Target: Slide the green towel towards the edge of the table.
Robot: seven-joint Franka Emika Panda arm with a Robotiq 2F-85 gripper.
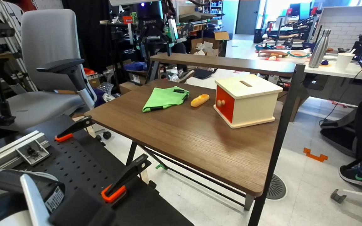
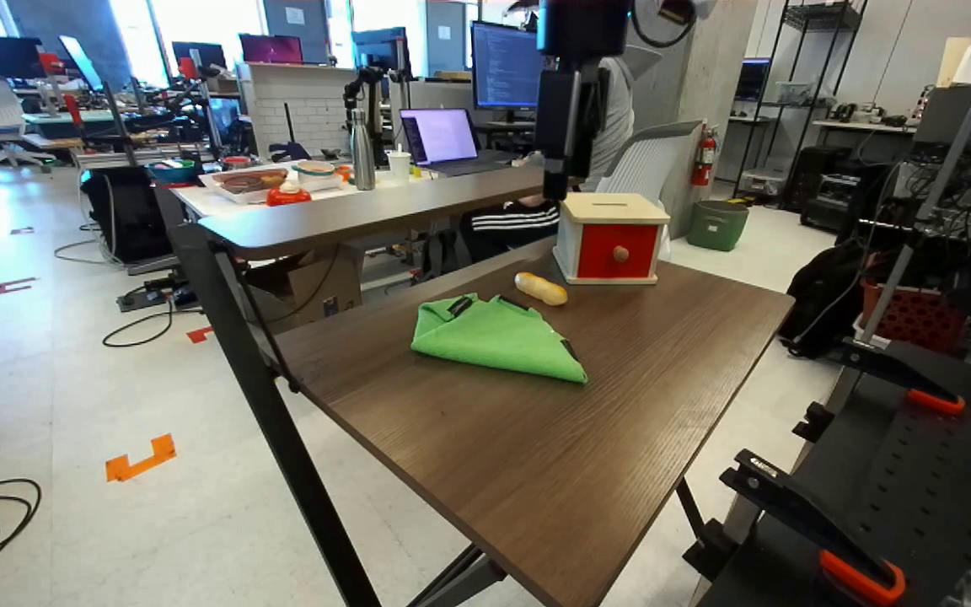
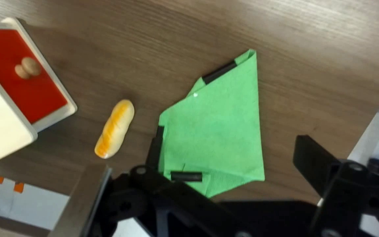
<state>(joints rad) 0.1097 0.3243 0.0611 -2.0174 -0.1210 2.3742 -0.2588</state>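
The green towel (image 1: 166, 99) lies folded on the brown table (image 1: 181, 131), with black patches along its edges. It also shows on the table in an exterior view (image 2: 498, 337) and in the wrist view (image 3: 214, 131). My gripper (image 1: 156, 50) is open and empty, raised above the table at the raised shelf's side. It also shows from the side in an exterior view (image 2: 556, 181). In the wrist view the open fingers (image 3: 231, 135) frame the towel from above, without holding it. The left finger overlaps the towel's black-edged side in that view.
A toy bread roll (image 3: 114, 129) lies beside the towel. A wooden box (image 2: 614, 240) with a red front and round knob stands beyond it. A raised shelf (image 1: 225, 63) runs along one table side. Black clamps (image 1: 126, 179) sit by the opposite edge.
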